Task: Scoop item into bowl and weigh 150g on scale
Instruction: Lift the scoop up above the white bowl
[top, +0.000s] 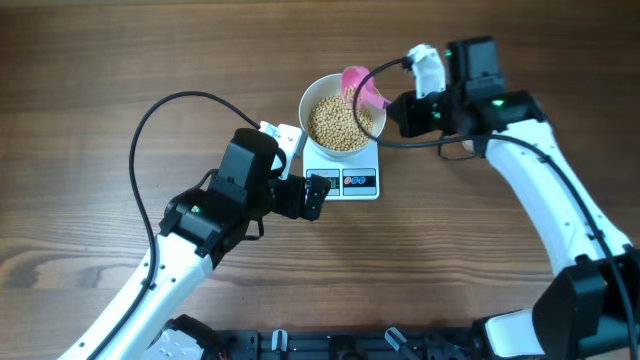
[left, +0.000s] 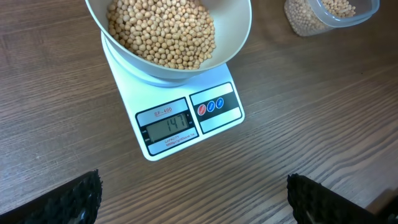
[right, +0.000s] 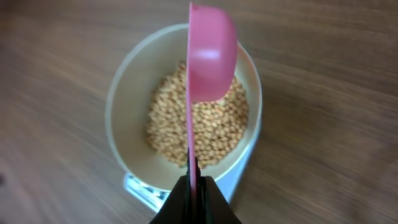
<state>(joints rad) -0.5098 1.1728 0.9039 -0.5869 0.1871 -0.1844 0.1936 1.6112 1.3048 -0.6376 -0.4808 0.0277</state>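
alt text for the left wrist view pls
A white bowl of pale beans sits on a small white scale whose display reads 147. The open left tool shows dark fingertips at both bottom corners; a clear tub of beans is top right.

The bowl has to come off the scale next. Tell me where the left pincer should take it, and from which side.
Probably best to take the bowl by its thin, flared rim on the left, from above, one finger inside, one outside. Bare wall shows above the beans there, and the scoop hangs over the far right side. The left pincer stands open.
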